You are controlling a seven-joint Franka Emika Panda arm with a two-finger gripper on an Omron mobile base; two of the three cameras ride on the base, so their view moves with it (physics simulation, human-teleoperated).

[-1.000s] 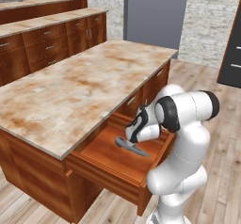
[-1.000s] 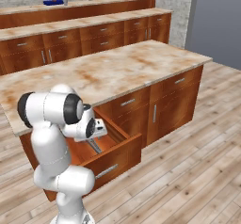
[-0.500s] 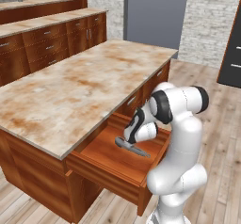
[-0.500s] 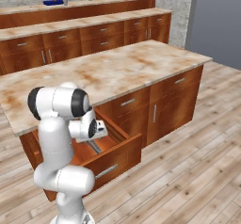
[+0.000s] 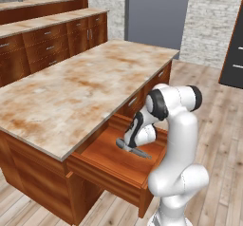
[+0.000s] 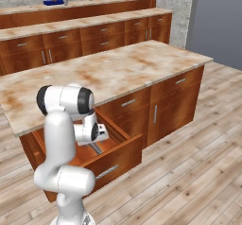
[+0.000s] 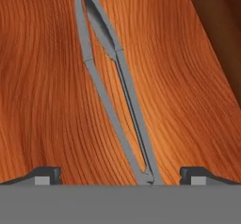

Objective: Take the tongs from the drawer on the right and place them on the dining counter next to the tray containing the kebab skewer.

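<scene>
The tongs (image 7: 115, 96) lie flat on the wood floor of the open drawer (image 5: 107, 165), right under me. In the hand view their two thin grey arms run away from me, joined at the near end between my fingertips (image 7: 47, 175) and meeting again at the scooped tips at the far end. They look like slim metal: light, stiff along their length, springy across it, and probably slick on such smooth faces.

I judge the best hold is across both arms a little way up from the joined end, where they sit close together, so the squeeze pins them against each other. Near the tips they would likely pivot and droop.

My gripper (image 7: 120, 176) stands spread wide with nothing in it, a finger on either side of the joint. In the left base view my hand hangs just over the dark tongs in the drawer's middle, out beyond the right-hand long edge of the island top (image 5: 71, 92), toward its near end. The blue tray (image 6: 53, 2) sits on the dining counter (image 6: 94, 4), far off at the back.
</scene>
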